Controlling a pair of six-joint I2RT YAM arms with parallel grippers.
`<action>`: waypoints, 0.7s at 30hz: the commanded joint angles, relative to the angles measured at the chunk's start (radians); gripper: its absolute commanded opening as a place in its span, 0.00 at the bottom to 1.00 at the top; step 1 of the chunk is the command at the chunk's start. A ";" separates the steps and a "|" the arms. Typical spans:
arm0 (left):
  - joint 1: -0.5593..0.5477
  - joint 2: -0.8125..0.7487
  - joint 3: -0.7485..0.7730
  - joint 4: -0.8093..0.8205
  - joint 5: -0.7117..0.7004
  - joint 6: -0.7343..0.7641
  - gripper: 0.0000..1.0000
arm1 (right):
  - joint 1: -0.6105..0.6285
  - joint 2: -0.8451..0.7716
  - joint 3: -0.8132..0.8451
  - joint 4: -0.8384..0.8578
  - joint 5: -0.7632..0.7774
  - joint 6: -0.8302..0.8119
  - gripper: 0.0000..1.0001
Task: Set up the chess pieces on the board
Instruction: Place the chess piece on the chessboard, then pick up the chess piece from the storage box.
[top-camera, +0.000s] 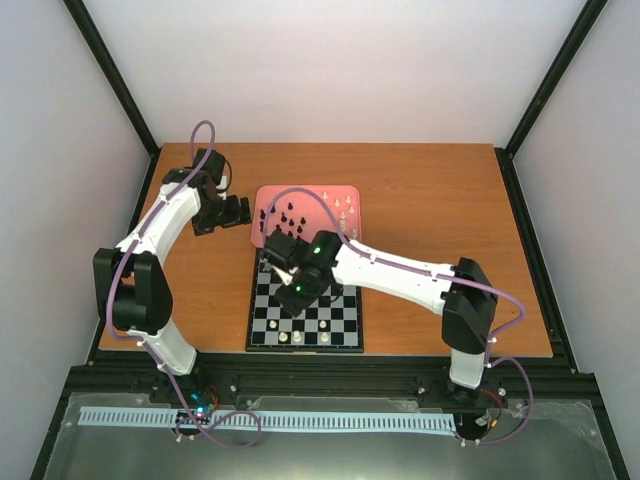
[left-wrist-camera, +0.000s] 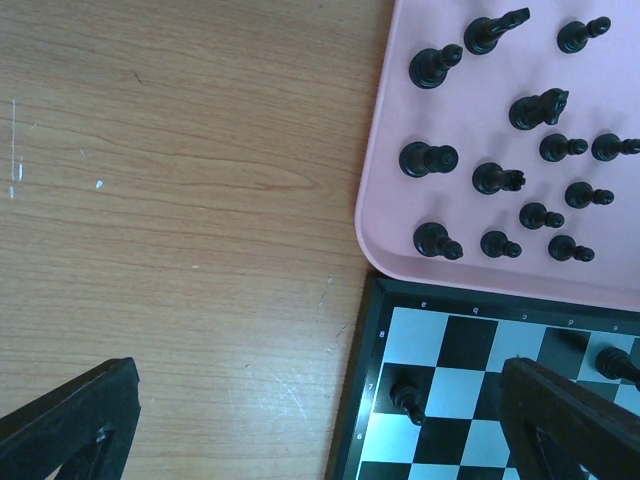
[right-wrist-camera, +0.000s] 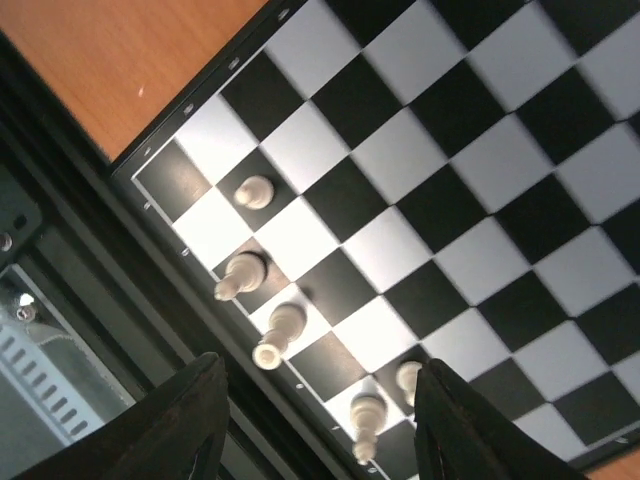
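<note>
The chessboard (top-camera: 340, 325) lies at the table's near middle. Five cream-white pieces (top-camera: 298, 338) stand on its near rows, and show close up in the right wrist view (right-wrist-camera: 240, 272). My right gripper (top-camera: 298, 298) hangs over the board's left half; it (right-wrist-camera: 320, 425) is open and empty above those pieces. My left gripper (top-camera: 235, 212) is left of the pink tray; it (left-wrist-camera: 320, 430) is open and empty over bare wood by the board's far-left corner (left-wrist-camera: 372, 300). A black pawn (left-wrist-camera: 405, 395) stands on the board there. Several black pieces (left-wrist-camera: 495, 178) stand in the tray.
The pink tray (top-camera: 262, 195) sits just behind the board, with black pieces (top-camera: 290, 215) on its left and cream-white pieces (top-camera: 342, 210) on its right. Black frame posts and white walls enclose the table. A metal rail (right-wrist-camera: 40, 350) runs along the near edge.
</note>
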 joint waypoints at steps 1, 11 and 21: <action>-0.001 -0.023 0.015 0.011 0.017 -0.003 1.00 | -0.087 -0.052 0.053 -0.045 0.046 0.020 0.52; -0.001 -0.025 0.014 0.012 0.039 -0.003 1.00 | -0.453 0.052 0.228 -0.023 0.154 0.044 0.49; -0.002 0.017 0.031 0.001 0.012 0.007 1.00 | -0.589 0.321 0.445 -0.044 0.135 -0.068 0.44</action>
